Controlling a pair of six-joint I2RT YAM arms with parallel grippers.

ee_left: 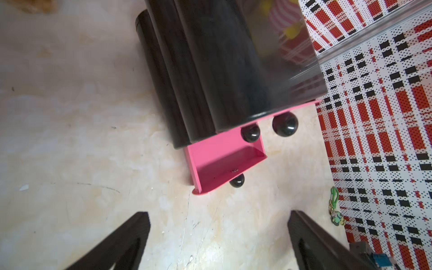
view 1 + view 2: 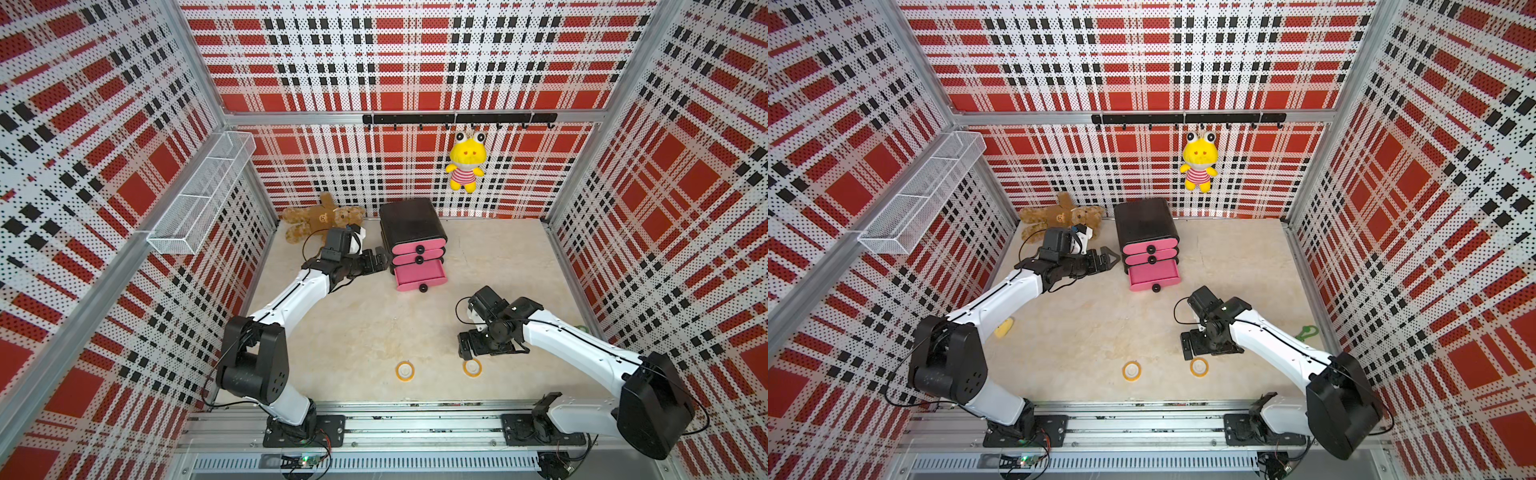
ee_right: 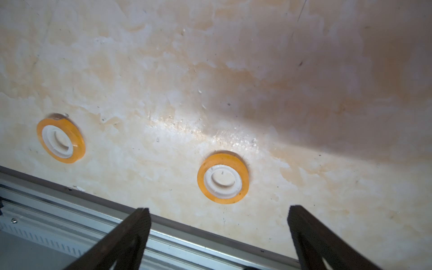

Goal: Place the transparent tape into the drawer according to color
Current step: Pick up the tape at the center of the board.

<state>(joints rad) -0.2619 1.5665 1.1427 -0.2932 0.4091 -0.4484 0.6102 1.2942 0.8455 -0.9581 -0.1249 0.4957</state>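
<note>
- Transparent tape (image 2: 472,368), an orange ring, lies flat at 6 o'clock on my table (image 2: 353,324). A second orange ring (image 2: 404,370) lies apart at its 9 o'clock.
- My right gripper (image 2: 466,351) hangs just at the first ring's 12 o'clock, jaws spread wide, holding nothing.
- The drawer chest (image 2: 411,224) stands at the table's 12 o'clock, its bottom drawer (image 2: 419,276) pulled out and the upper two shut.
- My left gripper (image 2: 1105,261) sits at the chest's 9 o'clock, jaws fully apart, empty.

orange tape rings (image 2: 404,370), blk chest (image 2: 409,222) w/ pink drawers (image 2: 419,272), red-blk plaid walls (image 2: 374,62)
</note>
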